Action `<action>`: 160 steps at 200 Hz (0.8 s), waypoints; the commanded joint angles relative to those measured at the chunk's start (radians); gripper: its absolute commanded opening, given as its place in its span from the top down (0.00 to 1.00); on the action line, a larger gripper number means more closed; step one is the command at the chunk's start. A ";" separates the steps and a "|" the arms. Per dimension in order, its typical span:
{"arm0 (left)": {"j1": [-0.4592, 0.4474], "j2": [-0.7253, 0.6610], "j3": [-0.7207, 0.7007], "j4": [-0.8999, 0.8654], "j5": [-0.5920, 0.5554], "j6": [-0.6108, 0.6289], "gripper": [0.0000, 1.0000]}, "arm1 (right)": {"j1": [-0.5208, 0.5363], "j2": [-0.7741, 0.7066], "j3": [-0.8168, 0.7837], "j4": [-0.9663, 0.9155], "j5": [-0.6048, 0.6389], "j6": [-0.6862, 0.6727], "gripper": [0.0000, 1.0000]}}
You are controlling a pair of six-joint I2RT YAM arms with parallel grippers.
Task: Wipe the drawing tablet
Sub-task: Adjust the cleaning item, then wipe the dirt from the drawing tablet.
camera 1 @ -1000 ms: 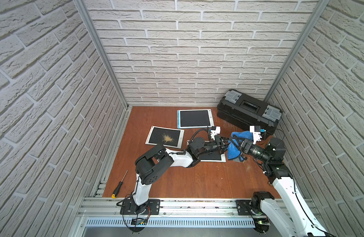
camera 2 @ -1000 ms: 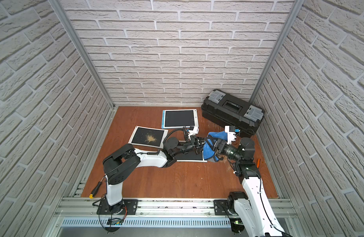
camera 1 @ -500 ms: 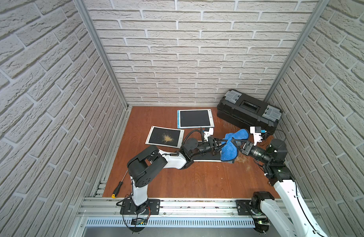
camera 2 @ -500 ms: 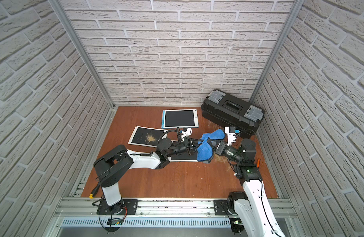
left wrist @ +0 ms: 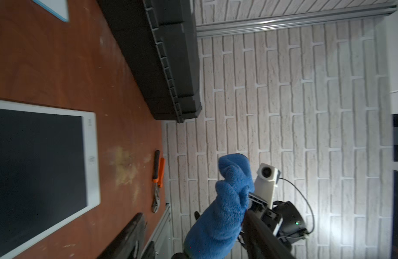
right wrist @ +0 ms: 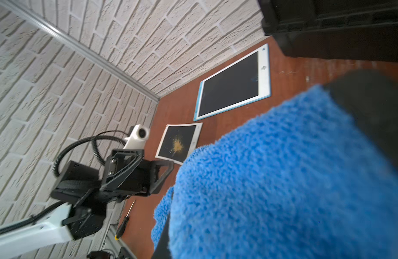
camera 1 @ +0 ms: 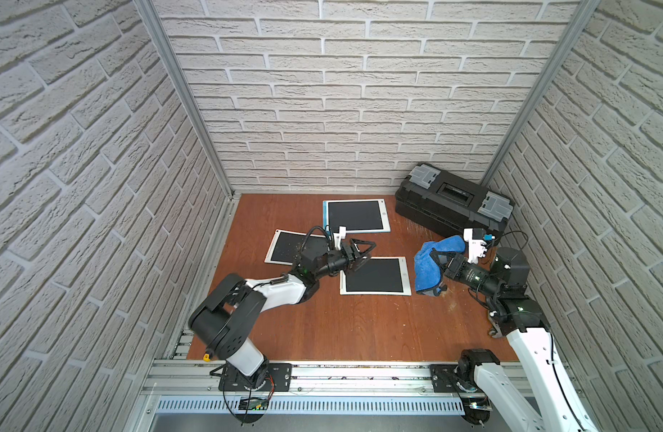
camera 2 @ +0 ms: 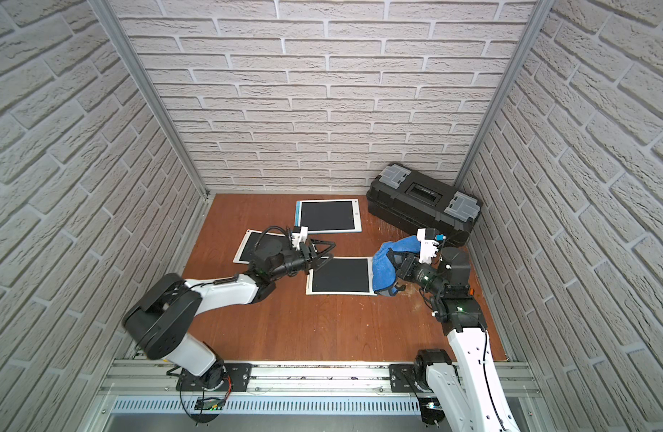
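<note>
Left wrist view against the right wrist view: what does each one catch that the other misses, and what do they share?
Only the left wrist view shows the orange-handled pliers, the clean white-framed tablet, and the right gripper from outside, shut on the blue cloth.

Only the right wrist view shows the crumb-speckled tablet, the screwdriver at the table edge, and the left gripper from the front, jaws apart and holding nothing.

Both show the cloth, the black toolbox, the blue-edged tablet (only a corner in the left wrist view) and the brick walls.
</note>
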 commanded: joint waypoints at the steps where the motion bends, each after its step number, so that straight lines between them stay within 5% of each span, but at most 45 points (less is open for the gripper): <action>1: -0.109 -0.182 0.234 -0.926 -0.328 0.612 0.31 | 0.079 0.069 0.097 -0.186 0.257 -0.150 0.97; 12: -0.214 -0.156 0.385 -1.229 -0.641 0.758 0.32 | 0.138 0.134 0.135 -0.227 0.340 -0.163 0.97; 27: -0.231 -0.079 0.477 -1.403 -0.725 0.827 0.33 | 0.213 0.241 0.173 -0.225 0.367 -0.155 0.97; 69: -0.219 0.030 0.432 -1.347 -0.694 0.864 0.33 | 0.384 0.575 0.346 -0.205 0.419 -0.129 0.97; 160: -0.145 0.230 0.377 -1.178 -0.609 0.871 0.32 | 0.485 1.054 0.589 -0.085 0.277 -0.038 0.97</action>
